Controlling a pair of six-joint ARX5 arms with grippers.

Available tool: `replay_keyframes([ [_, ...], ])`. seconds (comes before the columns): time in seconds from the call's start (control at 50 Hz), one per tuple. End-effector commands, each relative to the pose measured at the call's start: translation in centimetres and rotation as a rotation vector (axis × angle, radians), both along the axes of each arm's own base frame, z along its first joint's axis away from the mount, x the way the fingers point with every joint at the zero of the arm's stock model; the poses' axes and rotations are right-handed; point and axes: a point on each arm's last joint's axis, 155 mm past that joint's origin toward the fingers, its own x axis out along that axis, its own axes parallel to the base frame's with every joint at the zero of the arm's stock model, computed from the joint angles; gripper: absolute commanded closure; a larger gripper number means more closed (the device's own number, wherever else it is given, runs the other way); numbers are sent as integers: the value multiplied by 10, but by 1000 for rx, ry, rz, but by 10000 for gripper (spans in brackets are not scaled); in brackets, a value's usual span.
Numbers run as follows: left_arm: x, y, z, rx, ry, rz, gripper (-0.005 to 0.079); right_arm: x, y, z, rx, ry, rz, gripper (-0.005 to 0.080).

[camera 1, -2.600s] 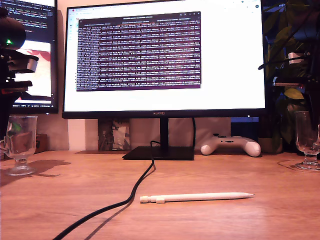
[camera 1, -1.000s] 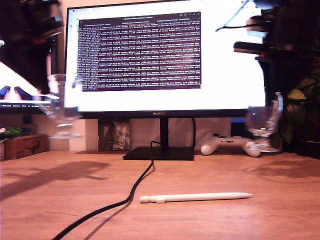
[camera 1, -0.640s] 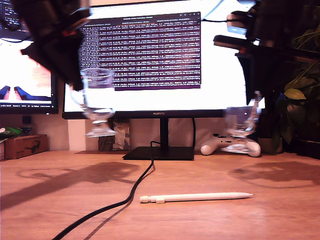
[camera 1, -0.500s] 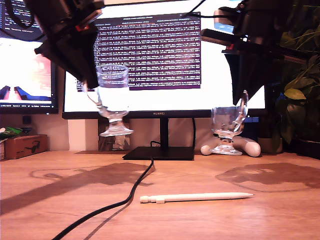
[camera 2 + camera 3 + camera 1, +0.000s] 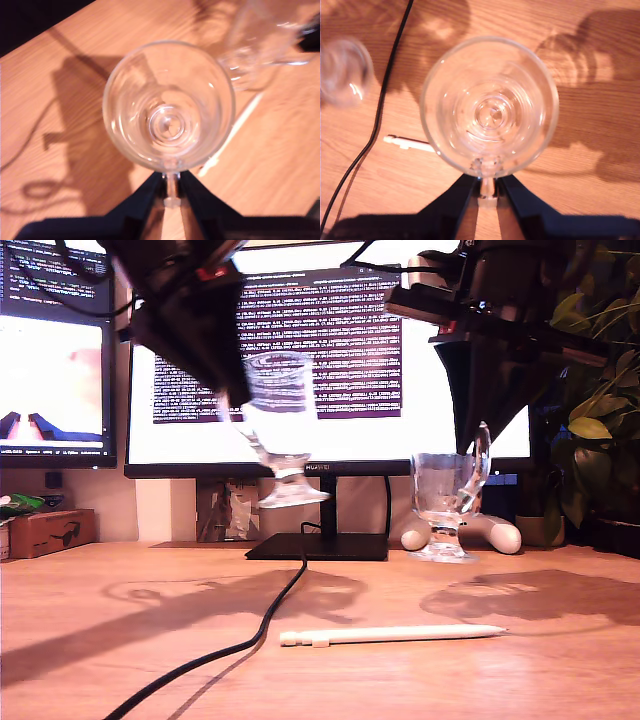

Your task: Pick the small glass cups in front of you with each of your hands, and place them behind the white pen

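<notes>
First cup [image 5: 169,105] handle-pinched in my first hand [image 5: 171,192], second cup [image 5: 489,107] in my second hand [image 5: 487,192], behind white pen [image 5: 395,635]

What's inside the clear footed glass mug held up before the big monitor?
Nothing: the mug looks empty. Through its bottom only blurred wooden desk shows; what lies directly beneath cannot be told.

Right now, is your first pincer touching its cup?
Touching. The first wrist view shows my first pincer closed on the handle of the cup, with no gap on either side.
</notes>
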Motion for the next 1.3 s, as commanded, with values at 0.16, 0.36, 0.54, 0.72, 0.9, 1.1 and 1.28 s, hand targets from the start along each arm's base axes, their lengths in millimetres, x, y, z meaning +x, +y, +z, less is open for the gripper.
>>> replay_keyframes([
  [0.16, -3, -10, -12, 2, 22, -19, 766, -2, 1, -5, 4, -4, 6, 765],
  [0.36, -5, -9, -29, 15, 41, -19, 766, -2, 1, -11, 4, -5, 6, 765],
  [0.54, -7, -10, -38, 13, 53, -22, 766, 2, 4, -11, 14, -21, 5, 765],
  [0.72, -4, -18, -36, -14, 42, -29, 766, 2, 6, -17, 6, -6, 12, 765],
  [0.9, -1, -24, -35, -42, 41, -31, 766, 2, 12, -26, -3, 9, 25, 765],
  [1.1, -4, -32, -45, -47, 69, -45, 766, 1, 17, -31, -8, 16, 37, 765],
  [1.28, -4, -35, -54, -36, 84, -51, 766, 1, 16, -31, -9, 16, 37, 765],
])
